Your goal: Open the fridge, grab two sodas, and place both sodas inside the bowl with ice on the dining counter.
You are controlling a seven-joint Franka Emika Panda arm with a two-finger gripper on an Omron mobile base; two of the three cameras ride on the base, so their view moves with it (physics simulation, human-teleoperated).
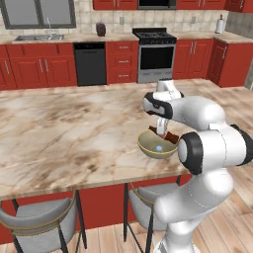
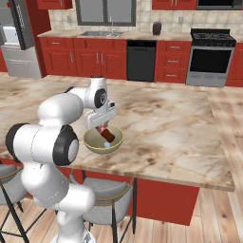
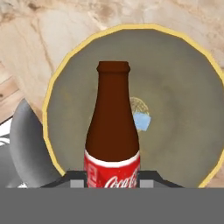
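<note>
Over bowl [image 3: 175, 87]: "Coca-Cola" bottle [image 3: 112, 131] (red label)

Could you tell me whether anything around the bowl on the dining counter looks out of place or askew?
Nothing is spilled or damaged. The soda bottle is held tilted in the gripper over the bowl, which sits close to the dining counter's near edge.

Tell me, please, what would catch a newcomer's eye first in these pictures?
Most striking is the brown soda bottle with its red label, held tilted in the gripper jaws directly over the olive bowl. The bowl sits near the front edge of the marbled dining counter, with a small pale-blue ice piece at its bottom. The big white arm fills the foreground, bent over the bowl.
</note>
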